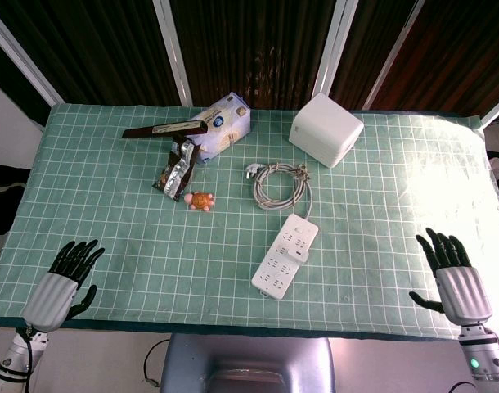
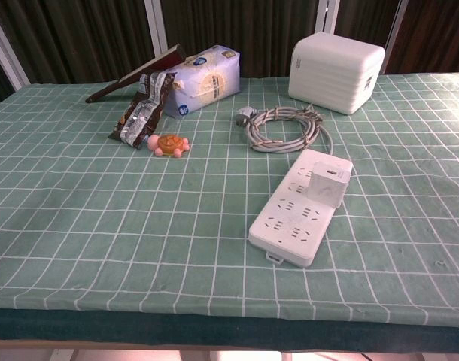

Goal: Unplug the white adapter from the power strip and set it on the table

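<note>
**Adapter plugged in, both hands released at the desk's near edge**

Head view: the white power strip (image 1: 285, 255) lies slantwise on the green checked cloth of the desk (image 1: 135, 246), right of centre. The white adapter (image 1: 301, 253) sits plugged into its right side, around the middle. The strip's grey cable (image 1: 282, 184) is coiled just behind it. Further back stand a white box (image 1: 325, 129), a pale blue packet (image 1: 223, 124), a dark snack wrapper (image 1: 176, 168) and a small orange turtle toy (image 1: 200, 201). The left hand (image 1: 65, 282) hovers at the near left corner, fingers apart, holding nothing. The right hand (image 1: 454, 278) is likewise released, at the near right edge, well apart from the strip.

Chest view: the adapter (image 2: 326, 184) stands upright on the power strip (image 2: 293, 218), toward its far end. The coiled cable (image 2: 282, 128) lies behind, and the white box (image 2: 336, 71) beyond that. Neither hand shows here.
</note>
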